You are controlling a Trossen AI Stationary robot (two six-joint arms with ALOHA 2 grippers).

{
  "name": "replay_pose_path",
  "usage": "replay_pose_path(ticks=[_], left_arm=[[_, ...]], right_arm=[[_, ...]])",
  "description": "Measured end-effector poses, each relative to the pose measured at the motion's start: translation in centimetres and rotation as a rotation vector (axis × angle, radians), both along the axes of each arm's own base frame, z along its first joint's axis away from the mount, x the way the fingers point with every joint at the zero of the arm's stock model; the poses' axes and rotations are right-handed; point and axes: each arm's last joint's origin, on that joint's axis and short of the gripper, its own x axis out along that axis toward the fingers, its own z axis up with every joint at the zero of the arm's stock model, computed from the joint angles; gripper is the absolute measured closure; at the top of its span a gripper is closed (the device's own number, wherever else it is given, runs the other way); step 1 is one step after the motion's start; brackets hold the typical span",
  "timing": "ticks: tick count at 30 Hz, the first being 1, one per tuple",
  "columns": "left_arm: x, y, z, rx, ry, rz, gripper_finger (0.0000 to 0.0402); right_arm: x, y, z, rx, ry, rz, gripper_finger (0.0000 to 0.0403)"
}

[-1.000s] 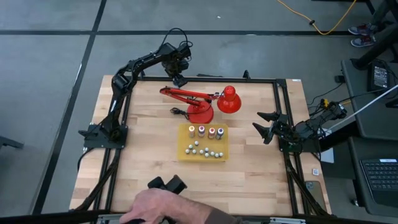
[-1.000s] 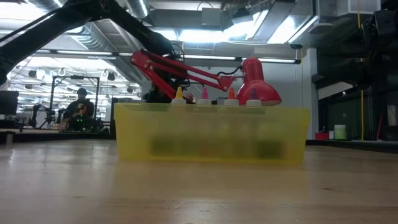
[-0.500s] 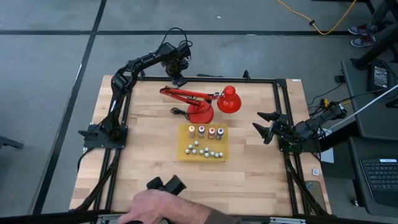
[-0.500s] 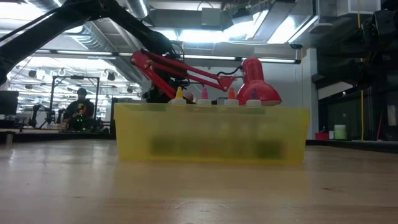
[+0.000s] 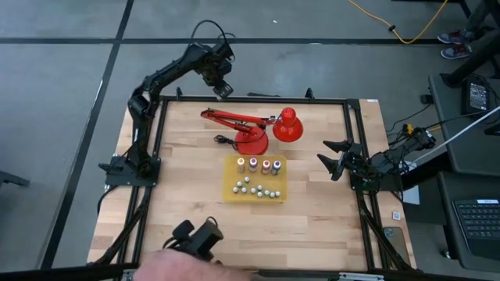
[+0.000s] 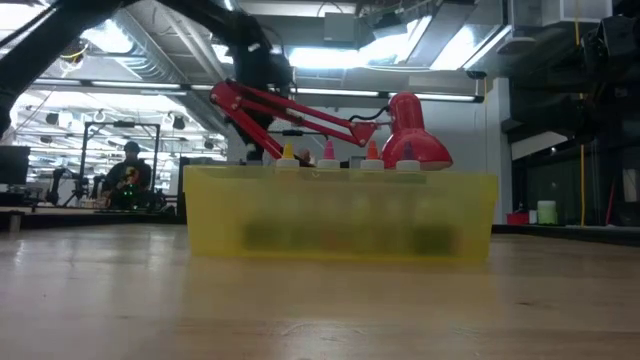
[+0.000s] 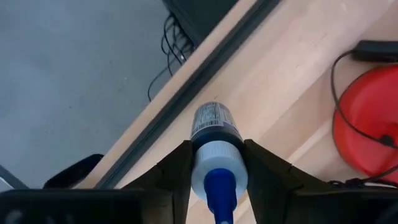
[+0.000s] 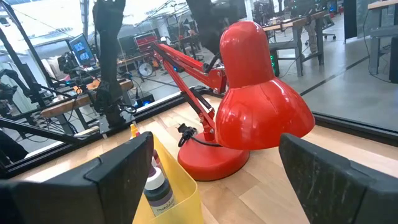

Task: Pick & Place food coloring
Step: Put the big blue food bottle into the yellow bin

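While the right gripper (image 5: 334, 158) waited spread, the left gripper (image 7: 214, 163) pinched a blue food coloring bottle (image 7: 215, 152) lengthwise, high over the table's far edge, the yellow tray (image 5: 230, 190) well toward the near side.

I see a blue-tipped pale bottle (image 7: 214, 158) with a printed label, a red lamp (image 5: 262, 129), a yellow tray (image 5: 231, 191), and a pale wood worktop (image 5: 187, 164).

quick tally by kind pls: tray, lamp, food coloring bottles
yellow plastic tray: 1
red desk lamp: 1
pale little food coloring bottles upright in that tray: 4
blue-tipped food coloring bottle clamped in the left gripper: 1
total: 7
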Motion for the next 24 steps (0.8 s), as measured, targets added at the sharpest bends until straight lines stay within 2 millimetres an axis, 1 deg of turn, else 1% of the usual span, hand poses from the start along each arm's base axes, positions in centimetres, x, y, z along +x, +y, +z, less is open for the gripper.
replay_pose_path(ticks=[3,6,10,15,24], left_arm=[[-0.9,-0.5,1.3,0.035,-0.01,0.035,0.0283],[-2.0,-1.0,2.2,0.07,0.008,0.063,0.0285],[-3.6,-2.3,3.3,0.101,0.016,0.089,0.0283],[-5.8,-4.8,3.8,0.105,0.014,0.114,0.0283],[-10.2,-9.9,5.0,0.145,-0.046,0.17,0.0283]], right_arm=[[0.0,0.0,0.0,0.0,0.0,0.0,0.0056],[0.0,0.0,0.0,0.0,0.0,0.0,0.0056],[0.0,0.0,0.0,0.0,0.0,0.0,0.0056],[0.0,0.0,0.0,0.001,0.0,0.0,0.0056],[0.0,0.0,0.0,0.0,0.0,0.0,0.0056]])
